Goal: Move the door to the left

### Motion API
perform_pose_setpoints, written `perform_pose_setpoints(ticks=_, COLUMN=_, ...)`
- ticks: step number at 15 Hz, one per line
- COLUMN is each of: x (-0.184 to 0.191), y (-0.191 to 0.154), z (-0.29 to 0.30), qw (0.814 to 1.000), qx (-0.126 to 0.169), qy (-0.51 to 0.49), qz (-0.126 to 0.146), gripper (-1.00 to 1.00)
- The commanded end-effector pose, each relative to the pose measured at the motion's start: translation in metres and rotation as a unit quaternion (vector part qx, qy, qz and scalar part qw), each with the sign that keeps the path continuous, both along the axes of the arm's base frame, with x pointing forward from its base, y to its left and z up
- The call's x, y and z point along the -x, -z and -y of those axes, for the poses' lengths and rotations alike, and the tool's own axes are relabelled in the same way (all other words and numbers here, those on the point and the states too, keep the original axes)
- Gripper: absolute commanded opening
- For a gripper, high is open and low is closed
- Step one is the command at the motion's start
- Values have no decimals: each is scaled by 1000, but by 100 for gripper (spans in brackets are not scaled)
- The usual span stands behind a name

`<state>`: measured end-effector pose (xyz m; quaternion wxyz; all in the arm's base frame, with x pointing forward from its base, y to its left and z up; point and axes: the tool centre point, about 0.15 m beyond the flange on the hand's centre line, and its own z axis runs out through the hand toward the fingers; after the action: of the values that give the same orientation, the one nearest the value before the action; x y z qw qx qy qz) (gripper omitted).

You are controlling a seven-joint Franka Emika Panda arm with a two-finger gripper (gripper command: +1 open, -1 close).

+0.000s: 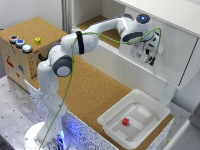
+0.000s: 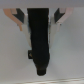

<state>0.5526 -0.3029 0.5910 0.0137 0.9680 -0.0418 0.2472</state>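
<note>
The door (image 1: 172, 47) is a flat white panel on the cabinet front, at the exterior view's right. My gripper (image 1: 148, 56) is pressed up against its face, the arm stretched across from the exterior view's left. In the wrist view the door fills the background (image 2: 70, 55), and its dark handle (image 2: 40, 45) runs straight between my two fingers (image 2: 20, 20). The fingers sit close against both sides of the handle. The gripper (image 2: 40, 22) looks shut on it, though the view is blurred.
A white plastic tray (image 1: 150, 125) holding a small red block (image 1: 126, 121) stands on the cork tabletop (image 1: 95, 90) below the gripper. A wooden box with coloured buttons (image 1: 20, 50) stands at the exterior view's left. The cabinet's open part (image 1: 107, 30) lies behind the arm.
</note>
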Motion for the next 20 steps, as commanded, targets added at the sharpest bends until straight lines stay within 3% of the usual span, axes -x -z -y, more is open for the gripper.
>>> perform_pose_setpoints(ticks=1, x=14, y=31, z=-37, qw=995, qx=46, qy=68, qz=58, gripper=-100)
perform_pose_setpoints(ticks=12, x=10, y=41, z=-109, qw=997, qx=22, qy=32, qz=62, gripper=-100)
perform_pose_setpoints(ticks=20, x=12, y=44, z=-181, qw=997, qx=23, qy=-25, qz=66, gripper=-100)
